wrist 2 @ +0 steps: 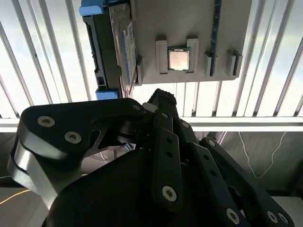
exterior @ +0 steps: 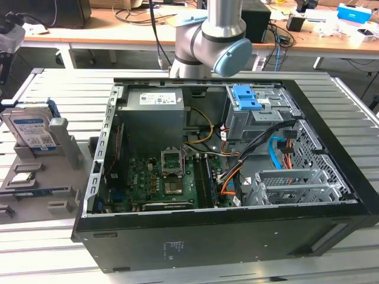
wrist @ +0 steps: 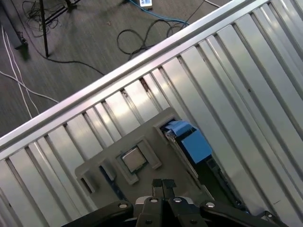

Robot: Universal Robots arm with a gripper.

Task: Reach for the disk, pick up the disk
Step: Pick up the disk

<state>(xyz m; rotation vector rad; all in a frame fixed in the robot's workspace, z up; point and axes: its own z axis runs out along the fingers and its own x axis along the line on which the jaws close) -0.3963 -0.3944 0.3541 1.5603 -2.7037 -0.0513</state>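
GRIPPER: your gripper [wrist: 163, 183] has its fingers pressed together, holding nothing | POSITION: it hangs over the grey tray [wrist: 147, 132], well clear of it | DISK: the disk [wrist: 189, 143] stands on edge in that tray, beyond the fingertips and off to one side, untouched | CHIP: the chip [wrist: 135, 160] lies flat, closer to the fingertips' line than the disk.

The worktop [exterior: 355, 118] is made of long silver metal slats. Behind it stands a long brown wooden desk [exterior: 118, 36] with wires [exterior: 153, 29] on it. Beside the worktop, the floor [wrist: 80, 42] is grey, with loose cables [wrist: 120, 38] lying on it.
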